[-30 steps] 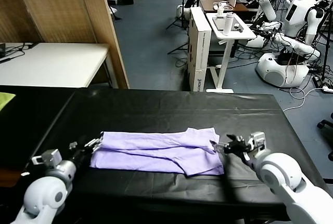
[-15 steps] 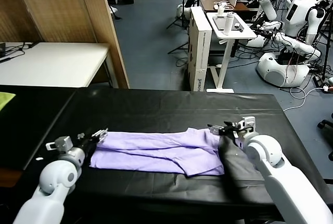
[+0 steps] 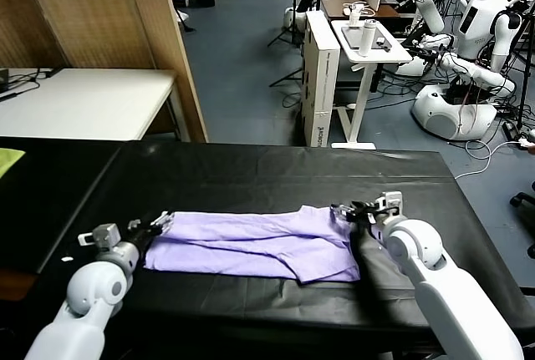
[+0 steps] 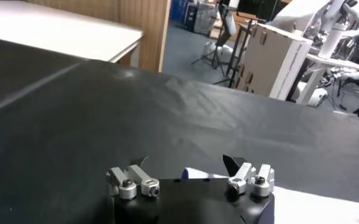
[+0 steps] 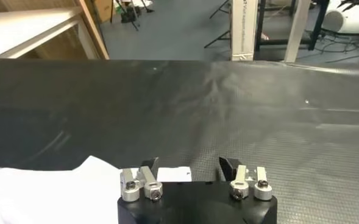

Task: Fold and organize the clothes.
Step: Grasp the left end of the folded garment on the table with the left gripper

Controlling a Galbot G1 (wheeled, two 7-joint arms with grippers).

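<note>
T-shirt (image 3: 255, 245) lay folded lengthwise, table (image 3: 251, 178) centre. Left gripper (image 3: 157, 225) at its 9 o'clock end, right gripper (image 3: 347, 210) at 3, both spread, empty. Next, probably: pinch ends, fold crosswise.

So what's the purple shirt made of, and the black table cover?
The shirt looks like thin, soft woven or knit cloth, matte: it lies flat with small wrinkles and folds. The table cover seems a smooth plastic-like or coated sheet, since it shows a faint sheen and shallow creases. I can't tell more exactly.
</note>
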